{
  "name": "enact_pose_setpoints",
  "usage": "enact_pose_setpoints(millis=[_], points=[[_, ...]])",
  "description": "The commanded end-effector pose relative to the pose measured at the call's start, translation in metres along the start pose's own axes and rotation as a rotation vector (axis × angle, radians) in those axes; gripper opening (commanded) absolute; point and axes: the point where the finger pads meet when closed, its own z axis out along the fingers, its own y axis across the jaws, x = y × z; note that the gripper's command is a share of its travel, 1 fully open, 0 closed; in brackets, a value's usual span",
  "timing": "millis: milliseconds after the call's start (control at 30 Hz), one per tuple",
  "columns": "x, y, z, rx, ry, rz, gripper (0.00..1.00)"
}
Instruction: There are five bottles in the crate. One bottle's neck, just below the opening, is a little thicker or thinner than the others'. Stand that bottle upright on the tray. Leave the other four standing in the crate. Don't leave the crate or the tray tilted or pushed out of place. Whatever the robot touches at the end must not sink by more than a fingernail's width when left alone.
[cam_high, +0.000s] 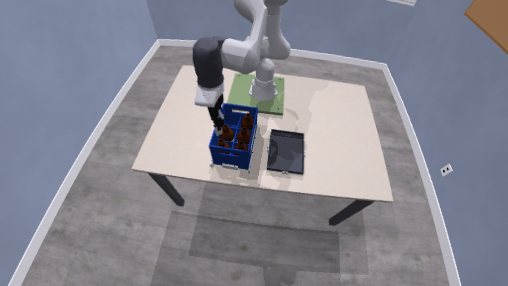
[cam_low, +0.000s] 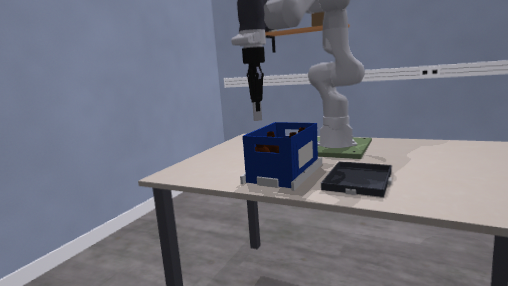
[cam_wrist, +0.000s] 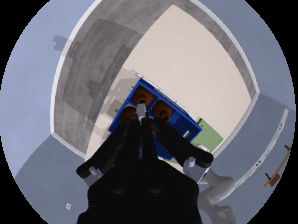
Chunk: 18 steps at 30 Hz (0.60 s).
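"Where are the 5 brown glass bottles (cam_high: 244, 135) (cam_wrist: 162, 111)?"

"In the blue plastic crate (cam_high: 232, 158) (cam_low: 268, 165) (cam_wrist: 173, 106), below the black 2-finger gripper (cam_high: 218, 125) (cam_low: 257, 112) (cam_wrist: 142, 109)."

"Fingers?"

"Together, nothing between; odd neck unclear."
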Motion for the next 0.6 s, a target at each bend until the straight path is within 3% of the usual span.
enact_pose_setpoints(millis=[0, 400, 567], points=[[-0.001, -0.001, -0.001, -0.002, 0.0, 0.0, 0.1], [-0.002, -0.001, -0.001, -0.002, 0.0, 0.0, 0.1], [-0.043, -0.04, -0.001, -0.001, -0.001, 0.0, 0.1]])
